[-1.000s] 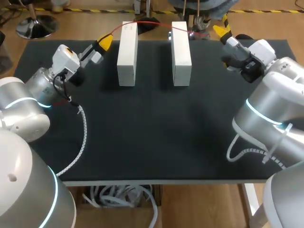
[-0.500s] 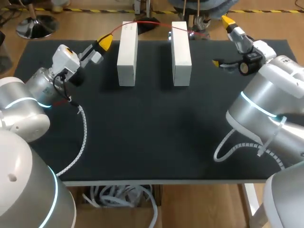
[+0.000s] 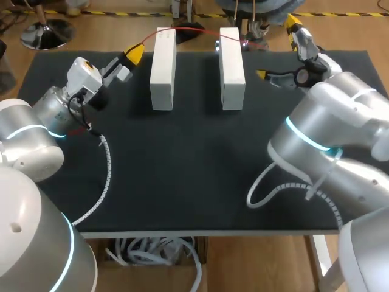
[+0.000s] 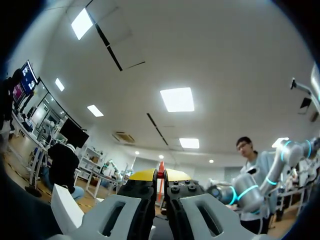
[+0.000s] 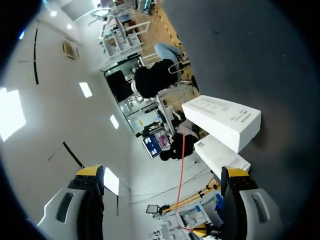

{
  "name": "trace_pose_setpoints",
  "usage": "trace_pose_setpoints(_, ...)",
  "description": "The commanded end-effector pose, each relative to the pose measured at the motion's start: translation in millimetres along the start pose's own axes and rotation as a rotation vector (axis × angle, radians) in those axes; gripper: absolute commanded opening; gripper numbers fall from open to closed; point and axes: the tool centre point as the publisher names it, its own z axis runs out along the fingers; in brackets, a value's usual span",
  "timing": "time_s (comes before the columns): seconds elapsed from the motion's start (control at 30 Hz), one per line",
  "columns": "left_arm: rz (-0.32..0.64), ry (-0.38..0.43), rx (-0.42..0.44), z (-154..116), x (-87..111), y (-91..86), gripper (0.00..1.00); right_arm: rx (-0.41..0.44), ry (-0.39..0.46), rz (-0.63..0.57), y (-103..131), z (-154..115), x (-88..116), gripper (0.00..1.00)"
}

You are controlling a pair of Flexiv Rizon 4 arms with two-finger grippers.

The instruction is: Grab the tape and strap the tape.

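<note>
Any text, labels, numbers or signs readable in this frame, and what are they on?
Right white block: a line of small print on its side, too small to read.
Left white block: faint marks on top, too blurred to read.
Red tape: no print visible.

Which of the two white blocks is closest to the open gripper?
The right-hand white rectangular block, beside the right gripper with spread jaws; the left-hand block is farther off.

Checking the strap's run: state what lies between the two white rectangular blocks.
Head view: bare black table between the white blocks, crossed at the far end by the thin red tape.
</note>
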Motion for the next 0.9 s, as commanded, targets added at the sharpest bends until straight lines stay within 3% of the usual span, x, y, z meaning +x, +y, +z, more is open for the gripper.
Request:
trace_pose_setpoints(0.03,0.001,0.000,0.002,0,-0.3,0.6,0.00,-0.088,0.102,-0.010,-8,13,-10,1.00)
trace_pose_setpoints(0.23,0.001,0.000,0.002,0,-0.3,0.6,0.00,-0.091,0.108,0.001,-6,22,-7,1.00)
trace_pose_setpoints(0.9,0.001,0.000,0.002,0,-0.3,0.6,0.00,-0.077,0.127,0.067,3,45,33,1.00)
